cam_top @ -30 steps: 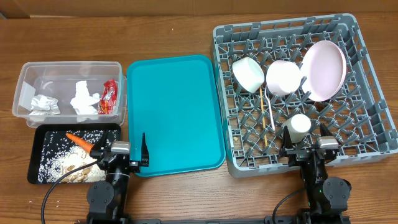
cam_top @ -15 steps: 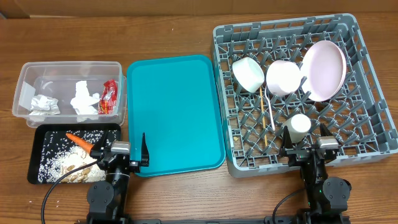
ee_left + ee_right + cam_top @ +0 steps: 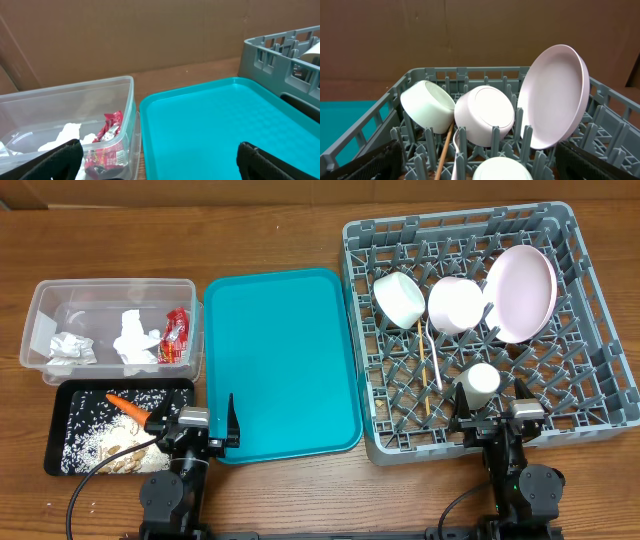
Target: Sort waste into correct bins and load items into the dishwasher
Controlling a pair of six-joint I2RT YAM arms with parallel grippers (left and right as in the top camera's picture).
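The grey dish rack (image 3: 590, 395) holds two white bowls (image 3: 398, 298) (image 3: 456, 304), the pink plate (image 3: 521, 292), a white cup (image 3: 481, 380), a white fork (image 3: 431, 350) and a chopstick (image 3: 426, 375). They also show in the right wrist view: bowls (image 3: 426, 106) (image 3: 485, 115), plate (image 3: 555, 95), cup (image 3: 501, 171), chopstick (image 3: 443, 155). The clear tub (image 3: 60, 295) holds white napkins (image 3: 135, 340) and the red wrapper (image 3: 177, 333), also in the left wrist view (image 3: 107, 137). The black tray (image 3: 62, 402) holds the carrot (image 3: 126, 404) and crumbs (image 3: 95, 438). My left gripper (image 3: 192, 425) and right gripper (image 3: 497, 417) are open and empty at the table's front edge.
The teal serving tray (image 3: 280, 360) lies bare between the tub and the rack, and shows in the left wrist view (image 3: 220, 125). A brown cardboard wall stands behind the table.
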